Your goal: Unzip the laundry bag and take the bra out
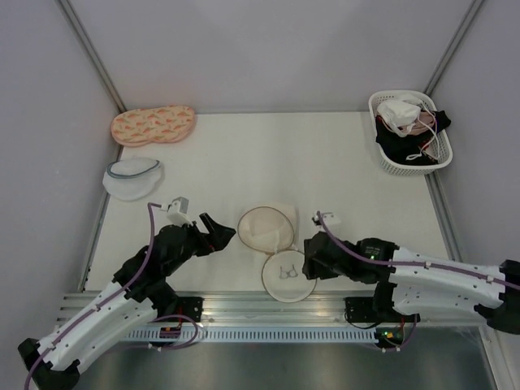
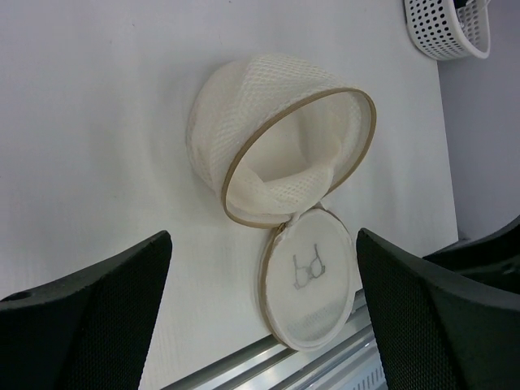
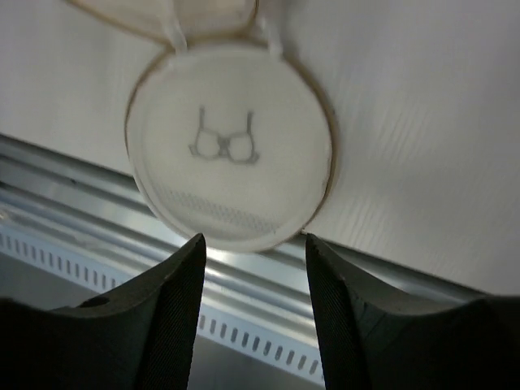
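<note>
**Bag open, bra in basket**

The laundry bag (image 1: 264, 227) sits unzipped at bottom middle, its lid (image 1: 288, 275) flopped down. The left gripper (image 1: 219, 230) is wide open beside it. The right gripper (image 3: 256, 240) is open too, holding nothing. The bra (image 1: 398, 112) lies in the basket (image 1: 404, 167), upper right.

The only sign that can be read is a small bra sign (image 3: 223, 138), drawn in thin dark lines: two cups joined in the middle, with two short straps going up. It stands near the middle of the flat round lid (image 3: 276, 89) of the laundry bag (image 2: 244, 106). In the left wrist view the sign appears slightly tilted. In the top view it is very small and faint.
</note>
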Available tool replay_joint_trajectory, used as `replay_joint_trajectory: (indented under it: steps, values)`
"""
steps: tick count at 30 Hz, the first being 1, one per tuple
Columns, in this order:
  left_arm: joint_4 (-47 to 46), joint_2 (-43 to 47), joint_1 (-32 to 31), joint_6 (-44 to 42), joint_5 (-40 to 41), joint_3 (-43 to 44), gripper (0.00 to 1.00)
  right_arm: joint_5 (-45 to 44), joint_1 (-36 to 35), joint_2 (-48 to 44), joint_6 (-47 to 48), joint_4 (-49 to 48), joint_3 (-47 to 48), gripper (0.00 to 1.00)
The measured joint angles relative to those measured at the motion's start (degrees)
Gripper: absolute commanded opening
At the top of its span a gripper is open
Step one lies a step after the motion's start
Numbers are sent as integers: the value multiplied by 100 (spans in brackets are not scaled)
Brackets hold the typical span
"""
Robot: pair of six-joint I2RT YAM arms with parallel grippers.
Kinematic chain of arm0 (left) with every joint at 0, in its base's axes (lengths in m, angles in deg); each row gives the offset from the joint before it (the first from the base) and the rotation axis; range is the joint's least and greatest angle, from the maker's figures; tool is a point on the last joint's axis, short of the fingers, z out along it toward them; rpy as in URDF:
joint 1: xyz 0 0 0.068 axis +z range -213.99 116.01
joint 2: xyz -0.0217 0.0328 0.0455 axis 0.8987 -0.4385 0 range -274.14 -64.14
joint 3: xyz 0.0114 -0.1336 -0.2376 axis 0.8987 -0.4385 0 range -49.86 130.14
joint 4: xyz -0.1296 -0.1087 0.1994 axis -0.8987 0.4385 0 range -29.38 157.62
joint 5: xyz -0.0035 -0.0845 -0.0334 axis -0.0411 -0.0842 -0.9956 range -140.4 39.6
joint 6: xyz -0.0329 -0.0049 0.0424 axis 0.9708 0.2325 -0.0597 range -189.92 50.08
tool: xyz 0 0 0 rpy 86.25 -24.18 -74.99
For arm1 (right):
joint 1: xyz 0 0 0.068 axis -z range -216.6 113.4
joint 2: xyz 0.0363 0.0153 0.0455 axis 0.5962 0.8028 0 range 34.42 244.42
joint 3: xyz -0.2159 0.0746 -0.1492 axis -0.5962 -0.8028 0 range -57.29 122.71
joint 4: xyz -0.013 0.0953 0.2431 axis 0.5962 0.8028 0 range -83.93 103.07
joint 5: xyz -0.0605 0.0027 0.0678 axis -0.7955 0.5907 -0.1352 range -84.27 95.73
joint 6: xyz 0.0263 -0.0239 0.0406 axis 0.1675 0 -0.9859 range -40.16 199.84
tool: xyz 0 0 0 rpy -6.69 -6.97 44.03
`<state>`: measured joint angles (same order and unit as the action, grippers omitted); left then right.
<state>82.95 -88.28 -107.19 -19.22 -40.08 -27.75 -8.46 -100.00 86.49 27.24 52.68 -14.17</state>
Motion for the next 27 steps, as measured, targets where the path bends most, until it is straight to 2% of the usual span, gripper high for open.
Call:
replay_joint_trajectory:
  steps: [5, 9, 17, 22, 27]
  values:
    - [299, 122, 0, 0, 168, 251, 99, -516, -1821, 903, -1255, 107, -273, 51]
    - [483, 234, 0, 0, 243, 317, 99, -671, -2524, 1617, -1921, -133, -339, 50]
    - [688, 352, 0, 2, 310, 323, 99, -1043, -2900, 2081, -2885, -573, -767, 48]
    - [745, 358, 0, 13, 310, 323, 99, -1401, -2905, 1917, -3414, -745, -874, 55]
    - [765, 358, 0, 35, 310, 323, 99, -1716, -2999, 1631, -4028, -804, -898, 57]
